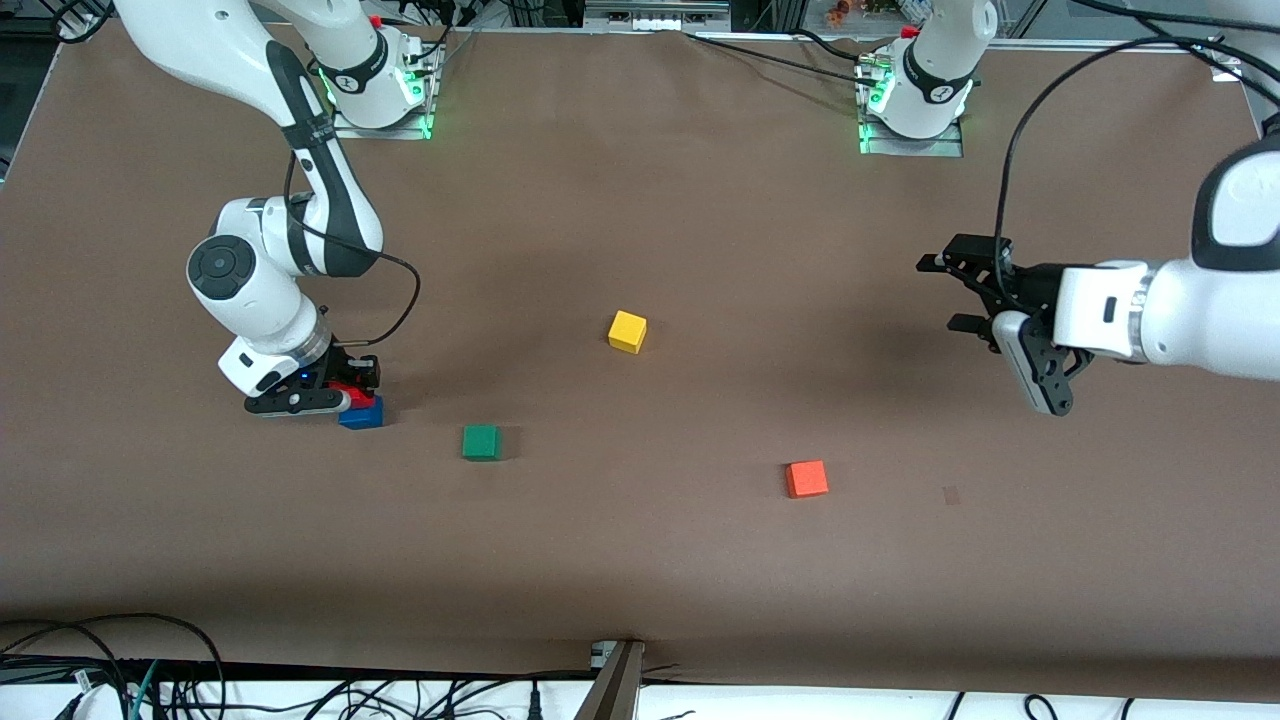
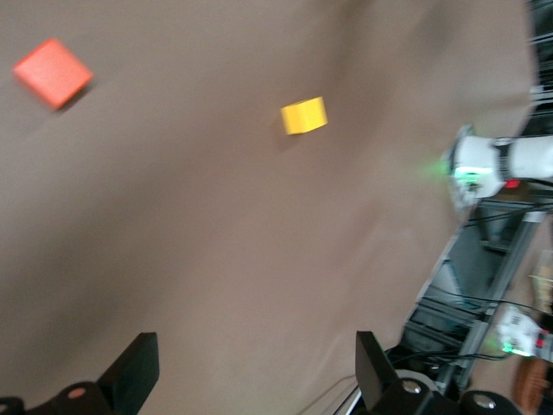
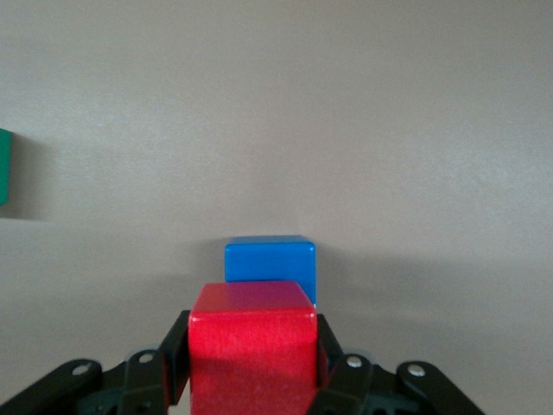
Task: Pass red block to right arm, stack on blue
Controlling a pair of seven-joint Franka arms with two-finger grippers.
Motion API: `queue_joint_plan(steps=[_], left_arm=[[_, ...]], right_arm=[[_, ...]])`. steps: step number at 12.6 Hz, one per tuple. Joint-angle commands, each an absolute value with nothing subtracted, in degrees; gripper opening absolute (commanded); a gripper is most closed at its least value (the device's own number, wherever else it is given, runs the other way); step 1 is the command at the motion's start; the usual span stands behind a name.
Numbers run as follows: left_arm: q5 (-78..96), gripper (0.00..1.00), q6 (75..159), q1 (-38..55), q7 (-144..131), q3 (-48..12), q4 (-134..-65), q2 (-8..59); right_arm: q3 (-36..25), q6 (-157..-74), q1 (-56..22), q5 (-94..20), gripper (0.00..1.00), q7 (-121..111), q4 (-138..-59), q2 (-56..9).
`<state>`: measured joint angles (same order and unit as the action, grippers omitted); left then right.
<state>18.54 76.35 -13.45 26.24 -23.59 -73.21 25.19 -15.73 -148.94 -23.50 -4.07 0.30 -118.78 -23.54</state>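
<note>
Orange cube (image 1: pixel 806 479), green cube (image 1: pixel 481 442), then yellow cube (image 1: pixel 627 331) lie apart on the desk (image 1: pixel 640 560). Right tool (image 1: pixel 345 395) pinches the red block (image 1: pixel 352 394) just over the blue cube (image 1: pixel 363 414), toward the right arm's end. Left tool (image 1: pixel 960 293) waits aloft, fingers spread, holding nothing.

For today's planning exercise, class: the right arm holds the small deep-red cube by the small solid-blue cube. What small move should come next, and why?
Probably shift the right pincer, shut on the small deep-red cube, a little further over the small solid-blue cube, then lower it. The right wrist view shows the red one covering only part of the blue one. The left pincer waits, open.
</note>
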Motion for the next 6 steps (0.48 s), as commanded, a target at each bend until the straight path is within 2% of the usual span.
queue_joint_plan(steps=[1,6], left_arm=[[8.22,1.0,76.99,-10.04,16.83,-23.38,-74.27,21.46],[-0.53,1.0,78.48,-6.5,-1.37,-23.38,-75.49,17.67]], right_arm=[[-16.17,-151.17,-23.55,-3.08,0.0,-0.52,-119.09,-24.34],[-16.61,-151.17,-23.47,-3.08,0.0,-2.72,-119.0,-24.43]])
